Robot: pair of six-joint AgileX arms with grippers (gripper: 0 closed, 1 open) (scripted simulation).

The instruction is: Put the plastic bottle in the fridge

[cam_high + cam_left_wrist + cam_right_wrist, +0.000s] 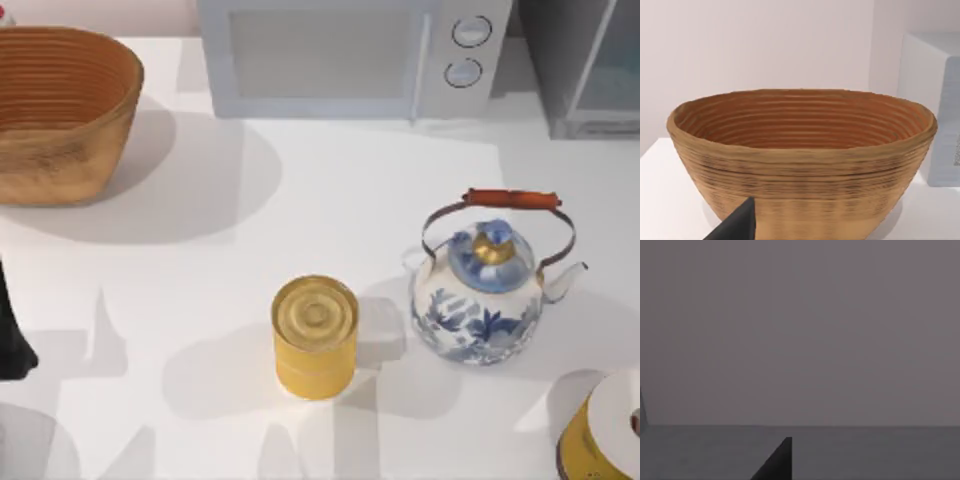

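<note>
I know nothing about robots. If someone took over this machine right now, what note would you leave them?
Left gripper: at the left edge of the table, facing the basket.
Right gripper: faces a plain grey surface.
Fridge: back right corner, beside the microwave.
Yellow canister, probably the bottle: upright mid-table, left of the teapot, not gripped.
Done: nothing.
Left: grasp it, carry it, set it in the fridge.

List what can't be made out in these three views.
- Fridge, top view: cut off by the top and right edges.
- Yellow-and-white object, top view: cut by the bottom-right corner, identity unclear.
- Left pincer: one dark fingertip in the left wrist view; spread unreadable.
- Right pincer: one dark fingertip against a plain grey surface; spread unreadable.
</note>
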